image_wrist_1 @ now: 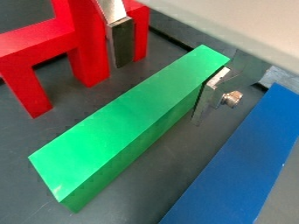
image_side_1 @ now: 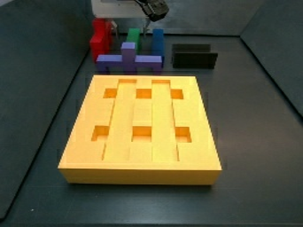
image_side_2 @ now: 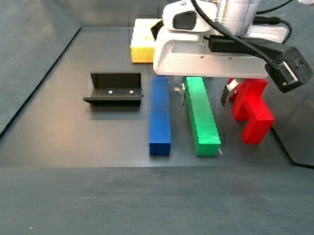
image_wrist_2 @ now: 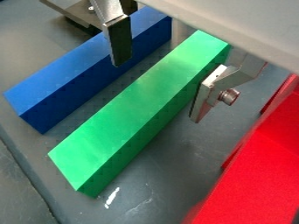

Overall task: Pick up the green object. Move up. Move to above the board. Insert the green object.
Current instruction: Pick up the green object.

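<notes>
In a wrist view, the green object is seen lying flat on the bench, with the end effector lowered over its far end. One silver finger stands between the bar and the red stepped block, the opposite finger on the blue bar's side. The jaws are spread, and no firm grip on the bar can be confirmed.

In a wrist view from the opposite side, the green object is shown flanked by the fingers, with the blue bar beside it. It is not lifted.

In a side view, the board is seen at the bench's middle, all six holes empty; the pieces lie by the far edge.

In a side view, the end effector is over the green object, away from the fixture.

The pick-up is judged only begun: closing, lifting, carrying and insertion remain.
</notes>
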Controlling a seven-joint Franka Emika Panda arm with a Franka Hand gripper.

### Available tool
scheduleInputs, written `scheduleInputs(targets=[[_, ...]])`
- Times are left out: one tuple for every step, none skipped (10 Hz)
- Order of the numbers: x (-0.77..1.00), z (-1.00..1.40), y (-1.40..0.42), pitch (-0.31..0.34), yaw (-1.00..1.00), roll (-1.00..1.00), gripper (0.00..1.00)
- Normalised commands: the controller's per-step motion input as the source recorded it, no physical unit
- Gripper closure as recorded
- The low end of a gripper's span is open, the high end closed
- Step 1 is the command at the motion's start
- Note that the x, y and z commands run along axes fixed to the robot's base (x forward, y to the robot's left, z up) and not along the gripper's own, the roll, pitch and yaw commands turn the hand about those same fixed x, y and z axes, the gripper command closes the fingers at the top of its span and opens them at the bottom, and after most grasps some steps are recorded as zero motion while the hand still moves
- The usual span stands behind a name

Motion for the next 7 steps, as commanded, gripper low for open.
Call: scheduleInputs(targets=[[0.0, -0.09, 0.08, -0.04, -0.01, -0.02, 0.0], [0.0, -0.18, 0.06, -0.066, -0.02, -0.01, 0.0], [0.03, -0.19, 0.0, -0.066, -0.02, 0.0, 0.0], [0.06, -0.22, 0.0, -0.08, -0.01, -0.01, 0.0], [0.03, -0.21, 0.0, -0.096, -0.05, -0.05, 0.0], [0.07, -0.21, 0.0, -0.12, -0.06, -0.12, 0.0], [0.08, -0.17, 0.0, -0.11, -0.03, -0.11, 0.0]])
